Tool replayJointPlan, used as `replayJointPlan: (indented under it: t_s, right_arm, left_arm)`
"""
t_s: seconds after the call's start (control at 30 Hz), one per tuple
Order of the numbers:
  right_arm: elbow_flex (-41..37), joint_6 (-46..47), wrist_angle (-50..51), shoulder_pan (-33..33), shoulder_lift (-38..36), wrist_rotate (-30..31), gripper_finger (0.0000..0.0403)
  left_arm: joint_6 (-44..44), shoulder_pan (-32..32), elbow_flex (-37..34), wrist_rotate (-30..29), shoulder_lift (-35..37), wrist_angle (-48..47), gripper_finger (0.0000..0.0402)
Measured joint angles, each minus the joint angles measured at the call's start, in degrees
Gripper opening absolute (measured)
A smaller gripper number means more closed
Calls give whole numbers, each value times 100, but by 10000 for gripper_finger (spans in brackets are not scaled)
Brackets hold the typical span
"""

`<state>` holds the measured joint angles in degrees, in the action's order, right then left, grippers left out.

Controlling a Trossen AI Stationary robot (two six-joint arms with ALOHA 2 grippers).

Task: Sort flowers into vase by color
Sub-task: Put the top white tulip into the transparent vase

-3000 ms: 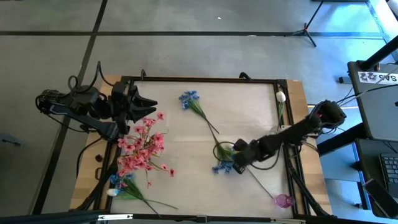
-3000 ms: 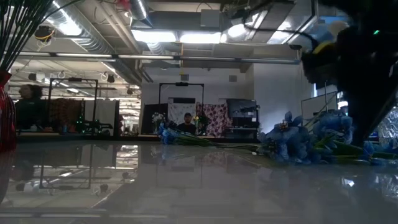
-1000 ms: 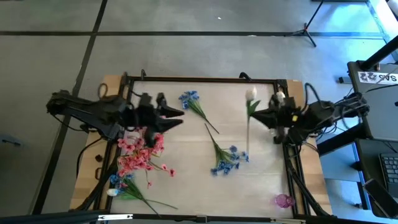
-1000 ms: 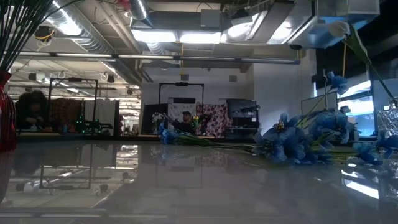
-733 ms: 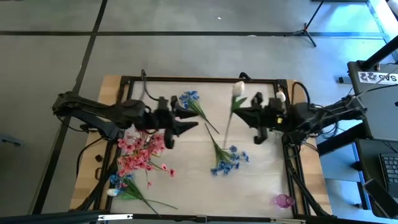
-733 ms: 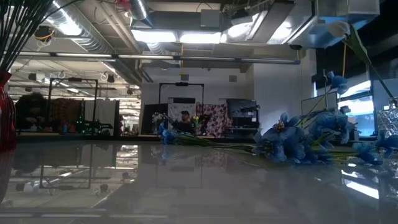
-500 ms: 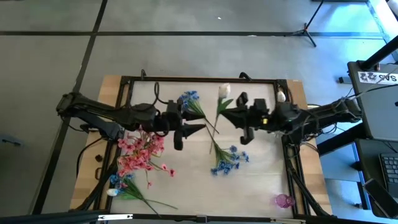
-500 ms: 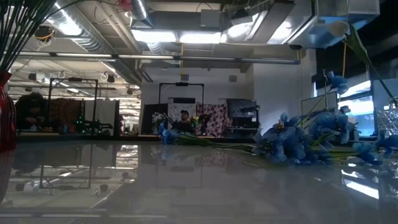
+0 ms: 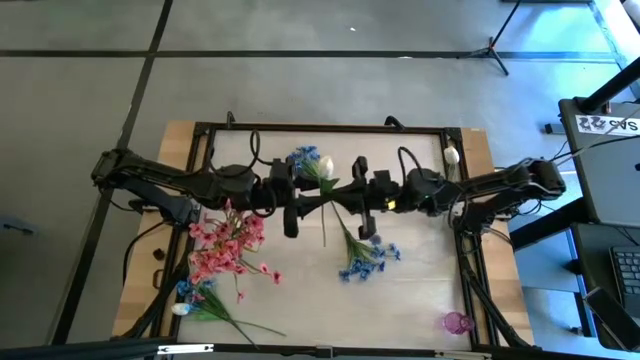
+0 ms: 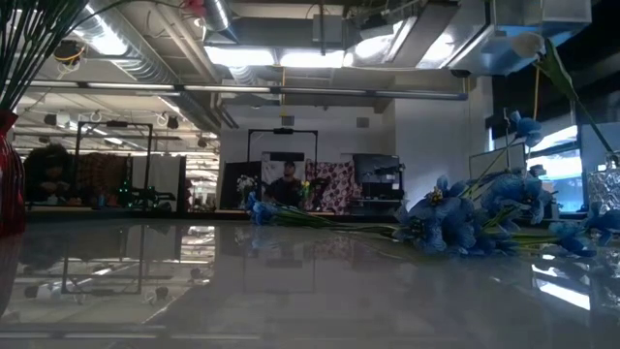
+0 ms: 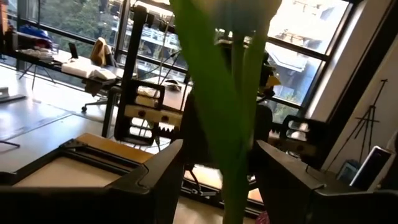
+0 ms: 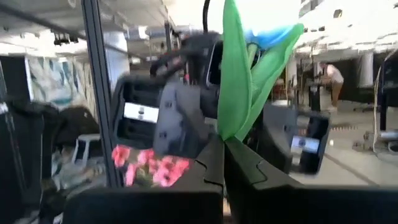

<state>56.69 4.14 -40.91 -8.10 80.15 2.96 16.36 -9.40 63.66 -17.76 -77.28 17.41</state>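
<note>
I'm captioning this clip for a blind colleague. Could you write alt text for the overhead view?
Seen from above, two dark arms meet at the table's middle: the right gripper is shut on a white tulip, with the open left gripper around its stem. A blue sprig lies just below, another blue sprig sits behind, and pink flowers lie at left.

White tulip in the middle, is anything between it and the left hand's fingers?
Nothing visible. The left hand is open with a finger on each side of the white tulip stem, which the right hand holds shut above the table.
</note>
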Motion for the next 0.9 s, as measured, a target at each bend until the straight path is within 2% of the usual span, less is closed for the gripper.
replayJointPlan:
  t_s: [0.1,0.23,0.5,0.57,0.63,0.8,0.9]
  right_arm:
    - [0,-15,-239,4,38,53,0]
    - [0,-114,-263,2,39,108,0]
    - [0,89,-262,-9,25,352,16]
    - [0,392,-248,39,21,347,37]
    - [0,609,-240,70,21,313,67]
    - [126,638,-191,73,21,162,146]
    - [464,555,278,113,40,57,173]
  left_arm:
    - [2,14,0,9,0,0,179]
    - [6,10,0,26,2,-107,149]
    - [2,8,0,24,2,-140,30]
    - [2,8,0,24,2,-147,13]
    - [0,8,0,0,5,-188,13]
    - [0,14,-7,-26,4,-426,15]
    - [0,8,-7,-7,7,-501,15]
